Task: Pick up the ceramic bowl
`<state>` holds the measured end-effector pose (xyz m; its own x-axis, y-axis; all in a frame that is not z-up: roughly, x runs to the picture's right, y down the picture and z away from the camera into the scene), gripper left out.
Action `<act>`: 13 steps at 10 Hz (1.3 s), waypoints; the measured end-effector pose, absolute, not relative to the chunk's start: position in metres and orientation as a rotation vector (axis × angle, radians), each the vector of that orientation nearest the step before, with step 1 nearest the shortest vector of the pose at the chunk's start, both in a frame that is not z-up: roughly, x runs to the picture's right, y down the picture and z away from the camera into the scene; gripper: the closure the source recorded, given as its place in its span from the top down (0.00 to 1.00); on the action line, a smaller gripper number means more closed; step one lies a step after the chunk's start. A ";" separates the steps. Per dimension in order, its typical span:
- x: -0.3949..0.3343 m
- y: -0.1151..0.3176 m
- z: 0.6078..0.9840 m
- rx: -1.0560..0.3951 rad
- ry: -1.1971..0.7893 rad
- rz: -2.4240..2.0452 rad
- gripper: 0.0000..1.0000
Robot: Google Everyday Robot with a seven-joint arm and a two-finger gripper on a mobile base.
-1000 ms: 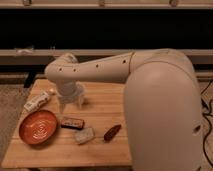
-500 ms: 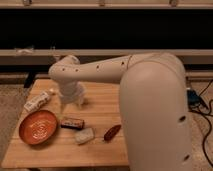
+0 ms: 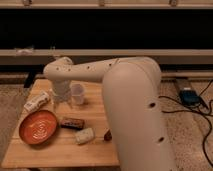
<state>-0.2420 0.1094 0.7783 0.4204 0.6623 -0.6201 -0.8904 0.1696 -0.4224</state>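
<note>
The ceramic bowl [image 3: 38, 127] is wide, shallow and orange-red with pale ring lines inside. It sits on the front left of the wooden table [image 3: 95, 107]. My gripper [image 3: 59, 98] hangs at the end of the white arm [image 3: 95, 70] over the back left of the table. It is behind and slightly right of the bowl, apart from it, and right beside a small translucent white cup [image 3: 77, 94].
A white bottle [image 3: 37, 101] lies at the table's left edge behind the bowl. A brown bar [image 3: 71, 122], a pale lying object [image 3: 84, 135] and a small red item [image 3: 107, 135] lie right of the bowl. Cables and a power brick [image 3: 189, 96] are on the floor at right.
The large near section of my arm has shifted to the left in the view. The gripper end stays over the table's back left. The objects have not moved.
</note>
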 end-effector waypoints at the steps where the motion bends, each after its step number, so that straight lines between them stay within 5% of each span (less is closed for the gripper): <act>1: -0.251 0.115 0.785 -0.852 0.319 1.107 0.65; 13: -0.274 0.152 0.814 -0.885 0.297 1.021 0.65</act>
